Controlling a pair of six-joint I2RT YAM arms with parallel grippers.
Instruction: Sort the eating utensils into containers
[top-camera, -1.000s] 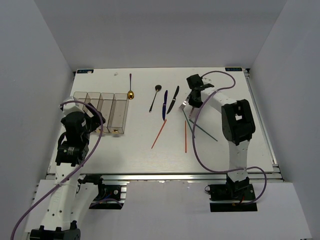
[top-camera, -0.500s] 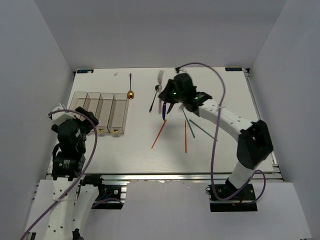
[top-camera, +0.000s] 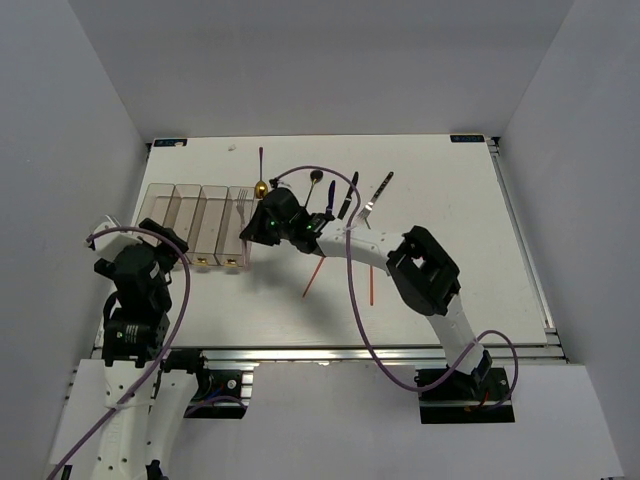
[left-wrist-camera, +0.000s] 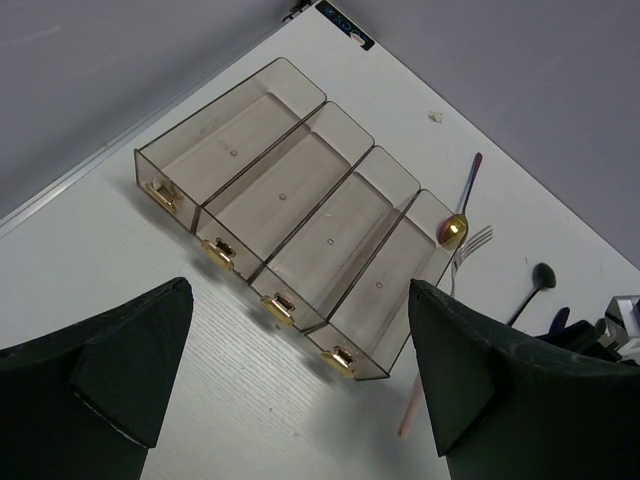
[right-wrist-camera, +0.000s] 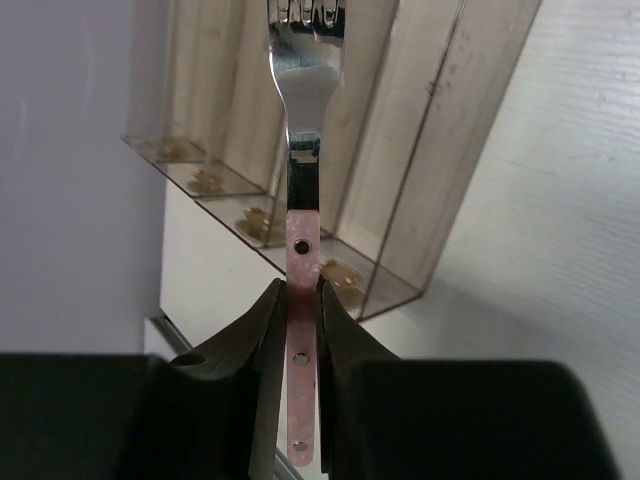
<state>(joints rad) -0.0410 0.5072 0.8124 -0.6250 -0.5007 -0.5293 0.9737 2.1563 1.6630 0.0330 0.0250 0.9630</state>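
Observation:
My right gripper (top-camera: 252, 228) is shut on the pink handle of the pinkish fork (top-camera: 244, 199), held at the right wall of the rightmost of the four smoky-brown bins (top-camera: 200, 222). In the right wrist view the pads (right-wrist-camera: 265, 318) clamp the handle (right-wrist-camera: 303, 262), tines toward the bins (right-wrist-camera: 420, 140). My left gripper (top-camera: 150, 255) is open and empty near the bins' front; its view shows the bins (left-wrist-camera: 285, 215) and fork (left-wrist-camera: 476, 241). The gold-bowled spoon (top-camera: 261, 180), black spoon (top-camera: 315, 178), blue knife (top-camera: 331, 196), black knife (top-camera: 351, 190), silver fork (top-camera: 378, 194) and orange-red chopsticks (top-camera: 371, 280) lie on the table. Teal chopsticks are hidden.
My right arm (top-camera: 350, 245) stretches across the table's middle over the utensils. Its purple cable (top-camera: 352, 300) loops above the table. White walls enclose the table on the left, back and right. All four bins look empty inside.
My right gripper lifted the pinkish fork from beside the silver fork and swung it left to the rightmost bin. My left arm drew back toward the near left.

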